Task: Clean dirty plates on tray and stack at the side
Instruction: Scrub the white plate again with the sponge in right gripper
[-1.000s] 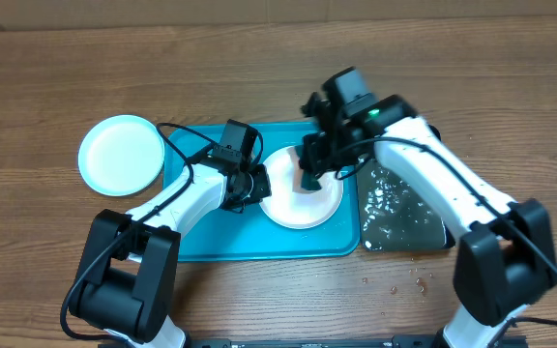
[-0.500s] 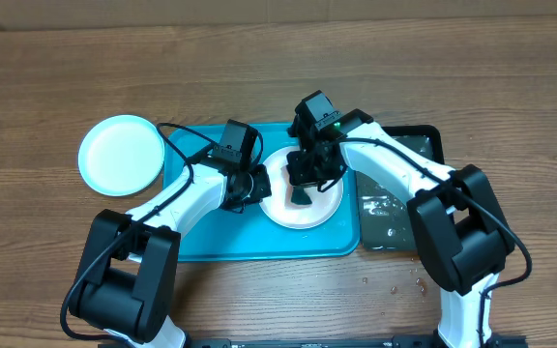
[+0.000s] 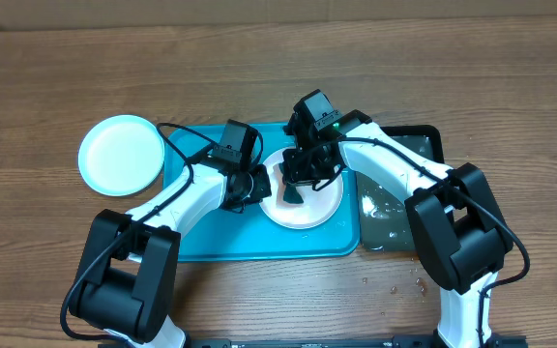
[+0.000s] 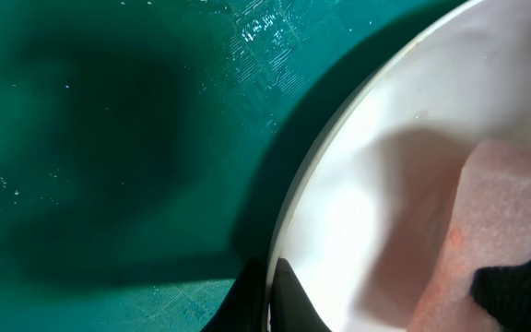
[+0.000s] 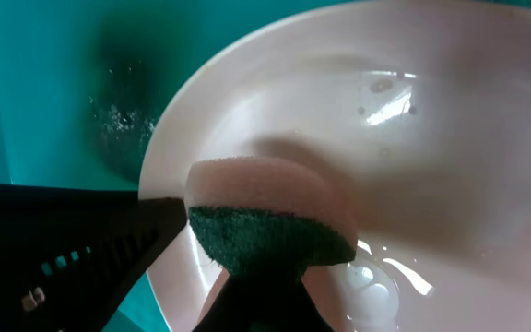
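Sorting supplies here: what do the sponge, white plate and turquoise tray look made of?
Sponge: soft pale foam, matte and porous, backed by a dark green scouring layer. White plate: probably plastic, smooth, glossy with wet highlights. Tray: likely plastic, faint embossed texture catching light.

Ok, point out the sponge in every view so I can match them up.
Overhead: sponge at centre, on the white plate.
Left wrist: sponge at lower right, pink side showing.
Right wrist: sponge at bottom centre, pink over dark green.
Shared landmark: the white plate's rim against the turquoise tray.
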